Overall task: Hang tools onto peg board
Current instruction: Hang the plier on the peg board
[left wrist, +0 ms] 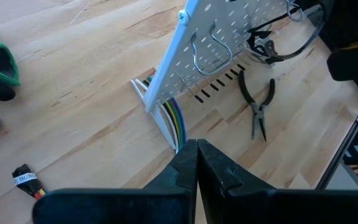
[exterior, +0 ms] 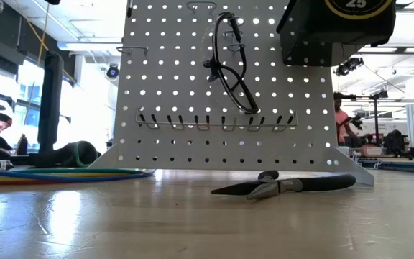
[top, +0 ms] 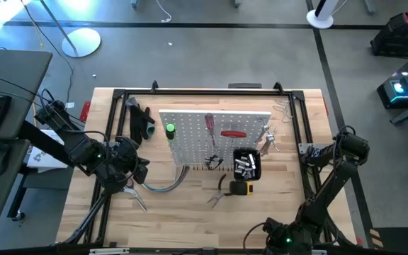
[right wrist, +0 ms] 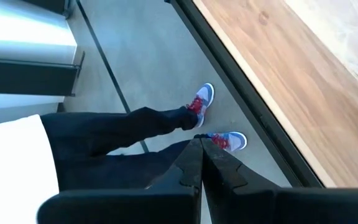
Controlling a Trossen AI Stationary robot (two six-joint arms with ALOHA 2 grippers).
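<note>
Left claw (left wrist: 196, 146): pinched tight, nothing in it, hanging well above the table (top: 190, 219) at the left end of the peg board (left wrist: 185, 56).

Just in front of that claw: a bunch of colored cables (left wrist: 174, 121) poking out from under the board. Not a tool. Best left alone.

Further ahead of the left claw and a bit to the side: black-handled pliers (left wrist: 258, 109), flat on the wood, close to the foot of the board, tips pointing back toward the claw. Most likely the next tool to hang.

To do it well:
- Open the claw wide first, before going down.
- Go over the cables, not through them.
- Come down on the middle of the pliers, one finger on each side, then squeeze gently.
- Lift straight up, away from the board, to keep from bumping it.
- Aim for the row of hooks (exterior: 214, 122) low on the board and slide the handles on slowly.

Just past the pliers from the left claw: a yellow tape measure (top: 243, 188). Careful not to knock it.

Right claw (right wrist: 199, 146): also pinched tight and holding nothing, far from the tools, looking out past the table edge at the floor and a person's shoes (right wrist: 219, 140). Fine to wait there.
</note>
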